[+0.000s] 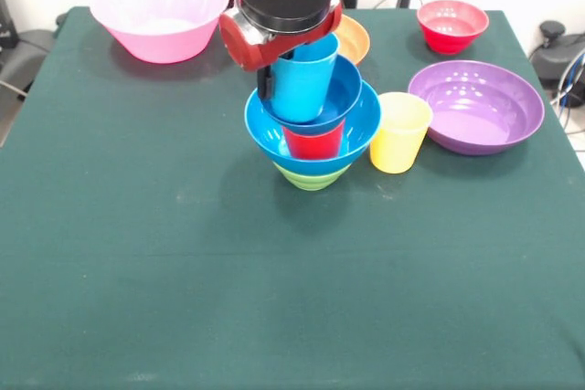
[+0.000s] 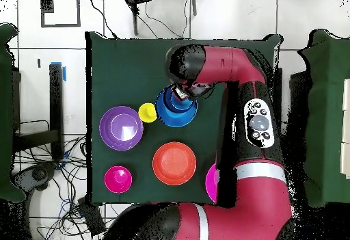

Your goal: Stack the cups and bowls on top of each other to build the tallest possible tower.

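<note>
Front view showed the fingers [image 1: 266, 79] hanging at the rim of the sky-blue cup [image 1: 304, 84], one dark tip visible down its outer wall; whether they pinched the rim or had let go could not be told. Directly below them stood the tower [image 1: 313, 125]: green bowl [image 1: 311, 175] upright on the tabletop [image 1: 183, 253], large blue bowl [image 1: 352, 130], red cup [image 1: 313, 142], small blue bowl [image 1: 345, 89], then the sky-blue cup. The step in hand looked like seating that cup on top. Next would likely be a straight lift clear without nudging the pile, then a reach for the yellow cup [image 1: 399, 131], just beside the tower. The purple, pink, orange and small red bowls sat farther out. No brand or writing was legible.
</note>
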Robot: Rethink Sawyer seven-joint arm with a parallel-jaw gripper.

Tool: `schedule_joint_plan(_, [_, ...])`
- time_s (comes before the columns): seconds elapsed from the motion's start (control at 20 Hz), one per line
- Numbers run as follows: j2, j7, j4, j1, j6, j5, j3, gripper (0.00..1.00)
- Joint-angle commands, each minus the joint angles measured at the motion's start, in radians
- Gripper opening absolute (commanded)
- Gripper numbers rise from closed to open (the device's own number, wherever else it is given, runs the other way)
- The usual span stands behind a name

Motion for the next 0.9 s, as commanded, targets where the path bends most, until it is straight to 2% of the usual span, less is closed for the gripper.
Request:
schedule_joint_plan(0.05, [-0.008, -0.089, 0.022, 0.001, 0.058, -0.056, 0.047, 0.00])
schedule_joint_plan(0.9, [-0.039, -0.074, 0.079, -0.007, 0.027, -0.031, 0.064, 0.00])
